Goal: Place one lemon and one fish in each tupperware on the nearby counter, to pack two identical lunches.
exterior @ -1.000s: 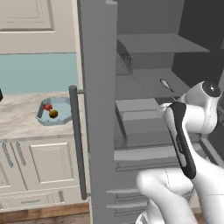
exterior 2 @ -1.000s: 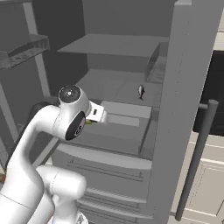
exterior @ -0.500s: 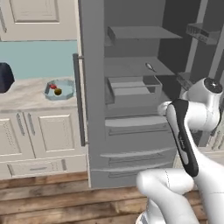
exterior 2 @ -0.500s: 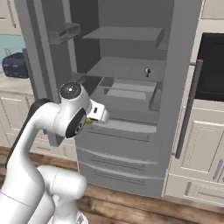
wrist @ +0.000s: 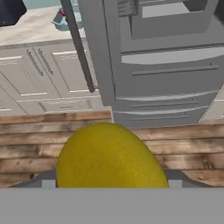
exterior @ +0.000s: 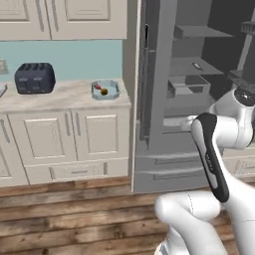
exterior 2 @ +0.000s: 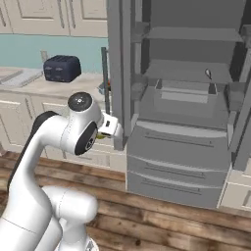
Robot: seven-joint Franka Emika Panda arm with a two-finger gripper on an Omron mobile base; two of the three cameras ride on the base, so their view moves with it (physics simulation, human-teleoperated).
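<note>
On your left in the left base view, the dark navy toaster [exterior: 34,77] stands on the beige desk [exterior: 64,95] against the blue wall. Right of it, the pale blue-grey tupperware [exterior: 105,89] sits near the desk's end, with a yellow lemon and something small and red inside. Next comes the open fridge [exterior: 164,94]; a small slender thing lies on its shelf [exterior: 197,65], too small for you to tell what it is. In the hand view, your claw [wrist: 111,183] is grasping a lemon [wrist: 110,157], which bulges up between the fingers over the wooden floor [wrist: 43,131]. The flat grey tupperware [exterior 2: 19,77] lies at the far left in the right base view.
</note>
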